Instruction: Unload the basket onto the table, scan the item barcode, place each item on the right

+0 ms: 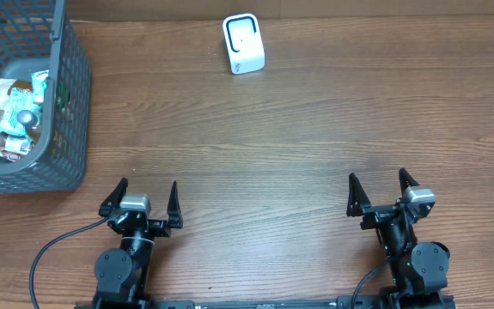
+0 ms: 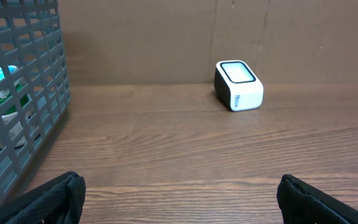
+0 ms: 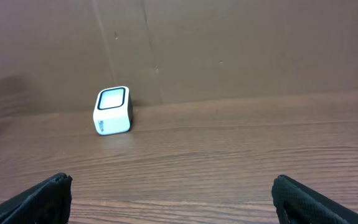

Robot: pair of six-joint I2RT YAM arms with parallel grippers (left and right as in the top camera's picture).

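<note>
Wood worktop (image 1: 298, 129). Grey mesh basket (image 1: 70, 103) sits far left. Left hand (image 1: 149, 184) and right hand (image 1: 378, 176) are at the near edge, both spread wide and holding nothing. White scanner (image 1: 244, 43) stands at the far edge, well apart from the basket. Items (image 1: 16, 116) lie jumbled inside the basket. Risks: tall basket wall could snag a finger, jumbled pile could yield two packets, barcode could face away.

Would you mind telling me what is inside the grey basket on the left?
The basket holds a heap of crumpled green-and-white packets. Whatever lies beneath the top ones is covered by them.
</note>
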